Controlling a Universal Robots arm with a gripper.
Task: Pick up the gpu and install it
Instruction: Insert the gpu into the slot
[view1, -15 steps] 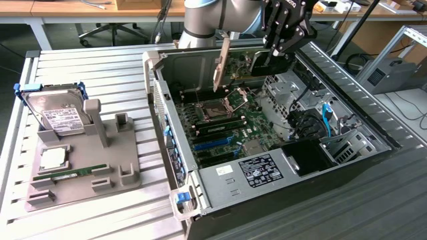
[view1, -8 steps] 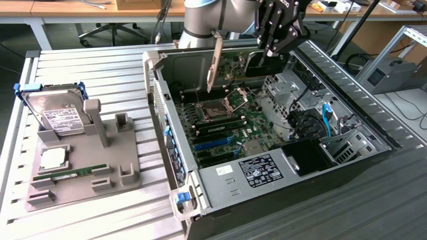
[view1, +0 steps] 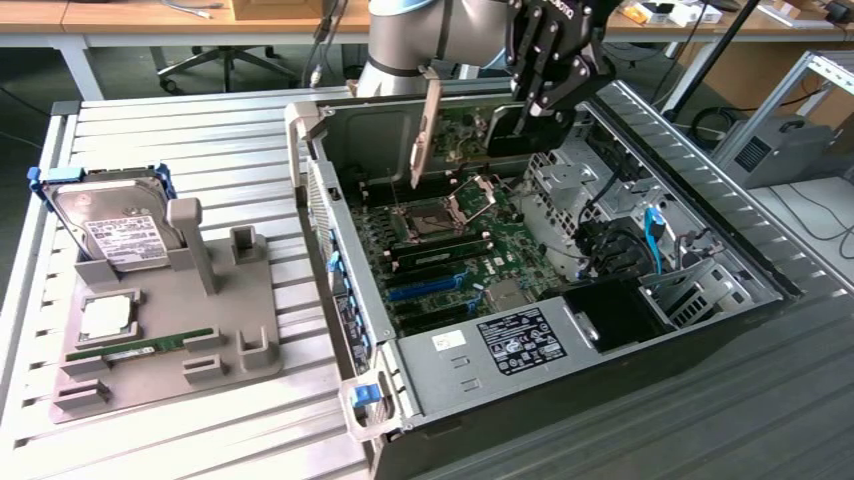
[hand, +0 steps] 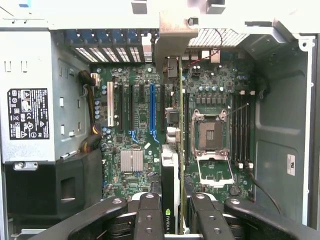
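Holding the gpu (view1: 429, 130) between its closed fingers (hand: 149, 215), the gripper (view1: 537, 103) hangs over the open computer case (view1: 747, 250) in the upper middle of the exterior view. The card is on edge, above the motherboard (view1: 441, 250) and not touching it, with its long silver bracket pointing down toward the board. In the wrist view the gpu (hand: 170, 185) is seen edge-on between the two fingers of the gripper (hand: 172, 217), and it lies almost along the line of the slots.

I judge that the pick-up is finished and the installing step is in hand, because the card is not yet seated in any slot. Seating it would call for careful alignment: the lower edge of the card exactly over one slot, the bracket matched to the rear wall of the case, and the card kept straight.

By count I see one gpu, one gripper and one case. On the grey holder (view1: 254, 330) at the exterior view's left there are one hard drive (view1: 114, 235), one memory stick (view1: 140, 347) and one square silver chip (view1: 107, 317). On the board there are one open processor socket (hand: 207, 135), one blue slot (hand: 152, 107) and one white slot (hand: 110, 105); the black slots I cannot count surely.
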